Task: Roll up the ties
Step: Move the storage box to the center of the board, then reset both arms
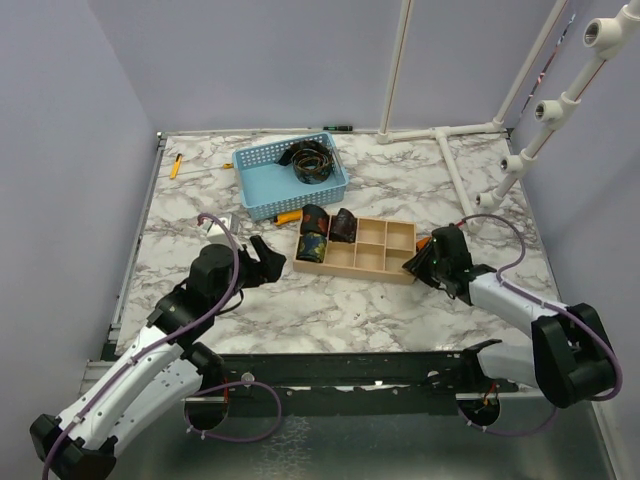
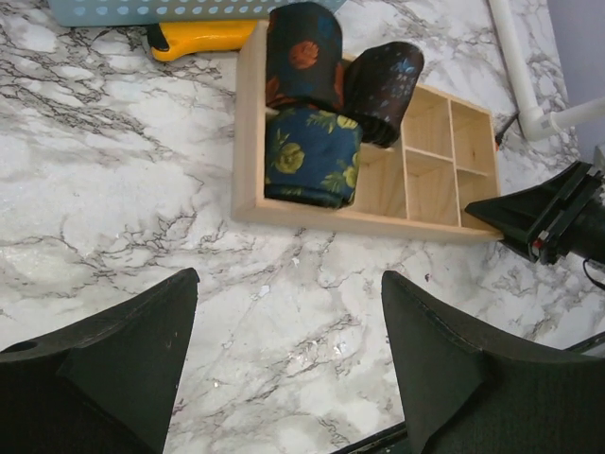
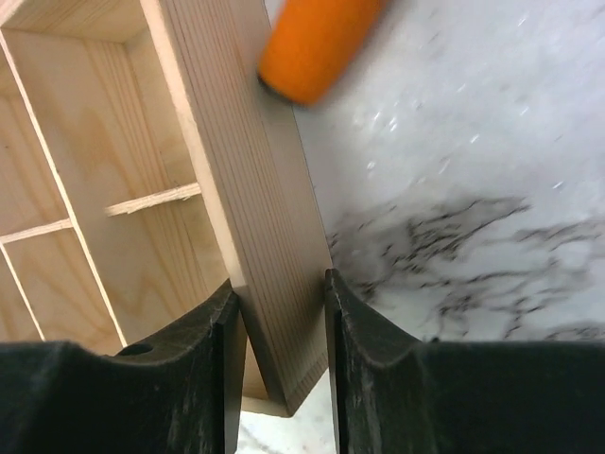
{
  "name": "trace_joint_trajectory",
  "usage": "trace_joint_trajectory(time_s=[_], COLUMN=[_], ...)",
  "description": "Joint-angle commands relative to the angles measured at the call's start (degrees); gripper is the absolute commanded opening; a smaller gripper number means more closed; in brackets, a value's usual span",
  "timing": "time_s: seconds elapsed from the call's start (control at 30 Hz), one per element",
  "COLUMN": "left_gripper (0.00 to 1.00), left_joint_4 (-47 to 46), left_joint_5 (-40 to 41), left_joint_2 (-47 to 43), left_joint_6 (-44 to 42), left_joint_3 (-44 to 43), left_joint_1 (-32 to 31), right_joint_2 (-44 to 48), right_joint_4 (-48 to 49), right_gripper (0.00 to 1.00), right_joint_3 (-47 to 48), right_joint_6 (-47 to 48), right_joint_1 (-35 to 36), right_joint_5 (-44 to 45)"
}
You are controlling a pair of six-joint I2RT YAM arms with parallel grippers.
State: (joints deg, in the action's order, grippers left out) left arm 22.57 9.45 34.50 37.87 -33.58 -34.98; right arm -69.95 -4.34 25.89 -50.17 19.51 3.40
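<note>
Three rolled ties sit in the left compartments of a wooden divided box (image 1: 355,268): a red-patterned one (image 1: 314,217), a dark one (image 1: 344,224) and a blue-yellow one (image 1: 312,246). In the left wrist view they are the red (image 2: 302,52), dark (image 2: 383,85) and blue (image 2: 312,156) ties. A loosely coiled tie (image 1: 308,160) lies in the blue basket (image 1: 262,160). My left gripper (image 1: 272,258) is open and empty over bare marble (image 2: 290,284), left of the box. My right gripper (image 1: 415,262) is shut on the box's right end wall (image 3: 246,180), one finger inside, one outside (image 3: 280,293).
An orange-handled tool (image 2: 203,36) lies between basket and box. Another orange object (image 3: 307,47) rests by the box's right end. A yellow marker (image 1: 176,166) lies at the far left. White pipe framing (image 1: 450,150) stands at the back right.
</note>
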Motion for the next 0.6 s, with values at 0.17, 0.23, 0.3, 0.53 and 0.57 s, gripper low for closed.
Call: trace_joint_trajectory(time_s=[0.17,0.23,0.3,0.53,0.57], left_gripper=[0.83,0.84,0.85,0.94,0.96], left_joint_4=[-0.1,0.4,1.2,1.9,1.9], left_joint_5=[-0.2,0.7,2.6,12.1,14.2], left_joint_2=[1.9,2.1,2.5,3.9,3.9], left_joint_6=[-1.6,-2.2,-2.7,-3.1,-2.9], left_joint_3=[-1.6,-2.4,-3.3,-6.1,-6.3], left_joint_1=[0.1,0.2,0.1,0.2,0.2], right_joint_2=[3.1,7.4,12.1,33.6,35.3], right_joint_4=[-7.0,-10.8,-15.7,-19.0,-18.3], right_gripper=[0.60,0.75,0.82,0.88,0.88], right_joint_3=[2.4,3.0,4.1,5.8,6.1], right_joint_6=[7.6,9.6,11.6,20.6,21.4], right_joint_1=[-4.5,-4.5,-4.4,0.0,1.3], right_joint_5=[-1.2,-1.8,-1.9,-10.2,-10.8])
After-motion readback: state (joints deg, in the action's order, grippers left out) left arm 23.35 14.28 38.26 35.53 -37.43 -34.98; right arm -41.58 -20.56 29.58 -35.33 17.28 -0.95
